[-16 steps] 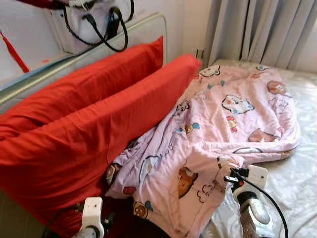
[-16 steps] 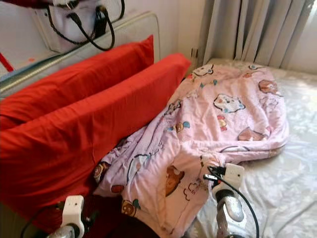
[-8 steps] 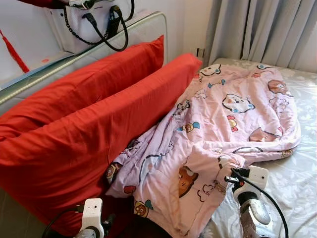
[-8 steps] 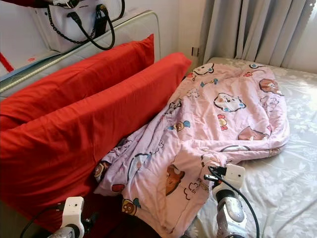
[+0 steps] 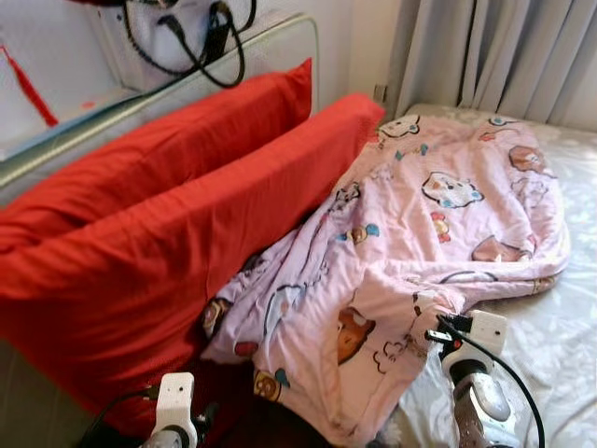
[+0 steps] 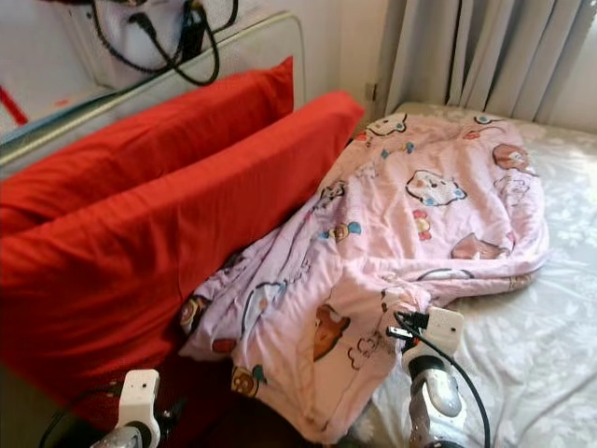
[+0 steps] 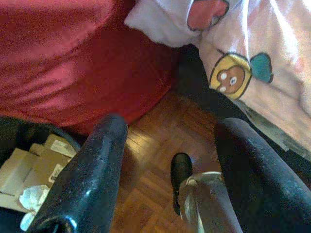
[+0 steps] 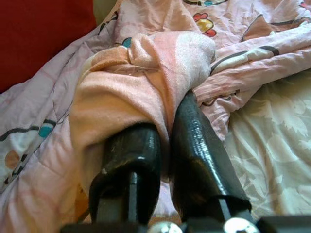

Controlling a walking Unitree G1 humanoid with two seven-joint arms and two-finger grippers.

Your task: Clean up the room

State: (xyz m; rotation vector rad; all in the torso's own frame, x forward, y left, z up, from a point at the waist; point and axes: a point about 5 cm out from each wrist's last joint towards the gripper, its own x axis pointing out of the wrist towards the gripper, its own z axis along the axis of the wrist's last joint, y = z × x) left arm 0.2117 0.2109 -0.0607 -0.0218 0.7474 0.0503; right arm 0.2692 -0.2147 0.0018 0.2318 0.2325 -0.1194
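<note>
On the bed [image 5: 560, 355] with its pale leaf-patterned sheet, I see the rumpled pink cartoon-print quilt [image 5: 420, 243] running lengthwise from the grey curtains [image 5: 504, 56] down toward me, its near end spilling over the mattress edge. My right gripper [image 8: 167, 141] is pinched tight on a bunched fold of that quilt at its near right corner. My left gripper [image 7: 167, 160] hangs low beside the bed with its fingers spread wide, holding nothing, above brown parquet floor [image 7: 155, 194]. Two long red pillows [image 5: 168, 233] lean against the headboard [image 5: 187, 89] along the quilt's left edge, touching it. Bare sheet lies to the quilt's right.
</note>
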